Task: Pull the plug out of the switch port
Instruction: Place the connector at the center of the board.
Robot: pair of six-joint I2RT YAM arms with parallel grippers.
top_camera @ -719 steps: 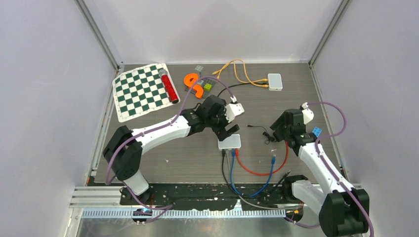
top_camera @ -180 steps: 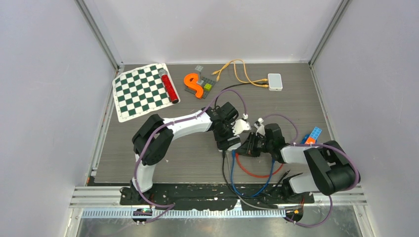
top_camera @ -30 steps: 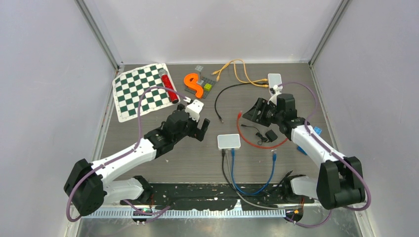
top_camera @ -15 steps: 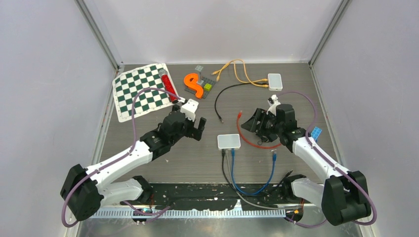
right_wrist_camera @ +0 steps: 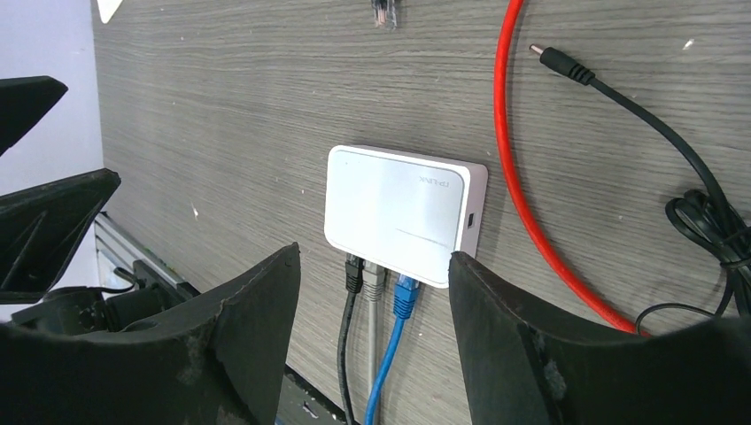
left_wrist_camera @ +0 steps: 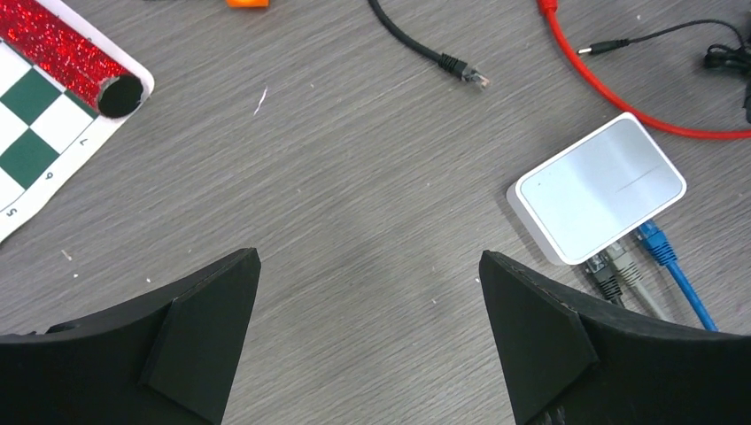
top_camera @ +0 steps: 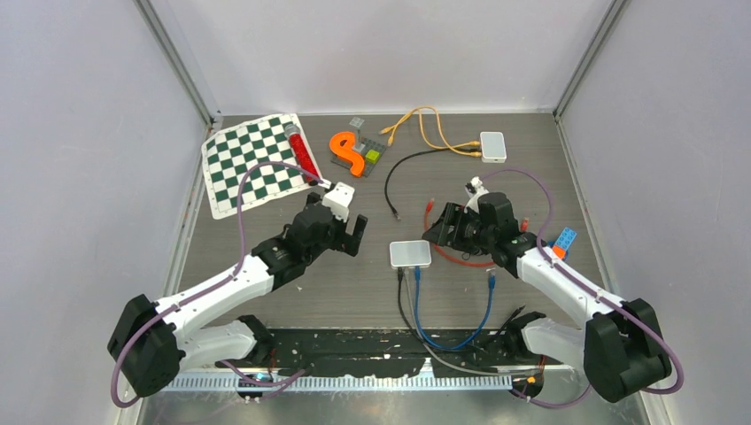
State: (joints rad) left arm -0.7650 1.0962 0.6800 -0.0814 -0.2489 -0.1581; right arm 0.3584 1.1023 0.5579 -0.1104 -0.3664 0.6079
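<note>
Our right claw (right_wrist_camera: 376, 257) stands apart with nothing between its fingers, framing the flat white plastic switch box (right_wrist_camera: 398, 212) at the middle of the right wrist view. Our left claw (left_wrist_camera: 369, 258) gapes wide and empty too. Along the box's lower edge sit a black plug (right_wrist_camera: 353, 273), a grey plug (right_wrist_camera: 375, 279) and a blue plug (right_wrist_camera: 405, 294), packed side by side. We judge that crowding the hazard: the fingers may pinch two plugs at once, and a pull may drag the unpinned box. The loose red cable (right_wrist_camera: 518, 177) curving at right could snag.
</note>
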